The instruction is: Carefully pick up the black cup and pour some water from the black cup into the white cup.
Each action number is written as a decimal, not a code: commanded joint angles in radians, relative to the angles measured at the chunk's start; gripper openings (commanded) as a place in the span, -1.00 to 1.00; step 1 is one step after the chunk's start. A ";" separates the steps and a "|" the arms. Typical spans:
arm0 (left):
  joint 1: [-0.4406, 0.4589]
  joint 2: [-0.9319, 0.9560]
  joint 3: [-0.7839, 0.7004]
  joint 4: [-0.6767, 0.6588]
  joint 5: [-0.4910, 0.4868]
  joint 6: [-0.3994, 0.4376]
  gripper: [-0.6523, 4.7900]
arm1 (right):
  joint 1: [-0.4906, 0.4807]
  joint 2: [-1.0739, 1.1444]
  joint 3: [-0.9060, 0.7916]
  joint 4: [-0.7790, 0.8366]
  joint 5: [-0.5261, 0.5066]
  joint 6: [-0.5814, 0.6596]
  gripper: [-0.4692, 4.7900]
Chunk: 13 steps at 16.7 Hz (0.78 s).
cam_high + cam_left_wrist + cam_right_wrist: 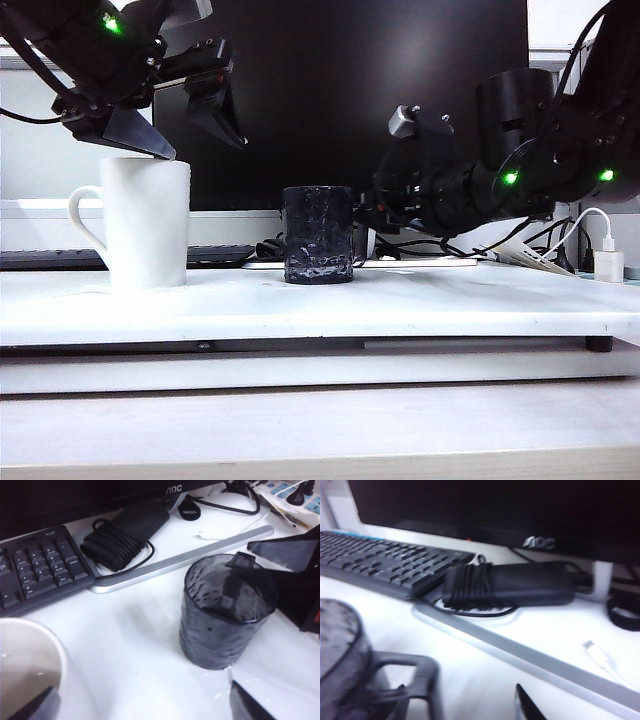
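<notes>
Exterior view: faceted, glossy black cup (318, 235) stands mid-table; right gripper (372, 215) half-open just beside it, holding nothing. Left gripper (190, 125) gapes empty above the white cup (145, 222).

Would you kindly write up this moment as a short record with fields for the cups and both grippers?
black cup: upright, mid-table, holding water
white cup: upright, left of black cup, handle pointing away from it
left gripper: open, above white cup's rim
right gripper: fingers beside black cup's handle; grip not clear
stage: black cup not yet lifted
</notes>
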<state>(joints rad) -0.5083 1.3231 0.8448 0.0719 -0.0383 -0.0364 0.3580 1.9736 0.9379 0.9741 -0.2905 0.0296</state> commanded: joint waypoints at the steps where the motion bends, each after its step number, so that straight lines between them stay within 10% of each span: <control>1: -0.002 0.000 -0.001 -0.055 -0.003 -0.001 1.00 | 0.026 -0.002 0.002 0.026 0.003 0.004 0.12; 7: -0.002 0.000 -0.001 -0.095 -0.003 -0.001 1.00 | 0.035 -0.002 0.002 0.026 0.053 0.004 -0.84; 13: 0.000 -0.058 0.002 -0.086 -0.091 0.059 1.00 | 0.037 -0.111 0.000 -0.019 0.024 0.052 -0.84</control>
<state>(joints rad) -0.5106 1.2881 0.8387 -0.0345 -0.0845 -0.0139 0.3920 1.9118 0.9283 0.9337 -0.2581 0.0673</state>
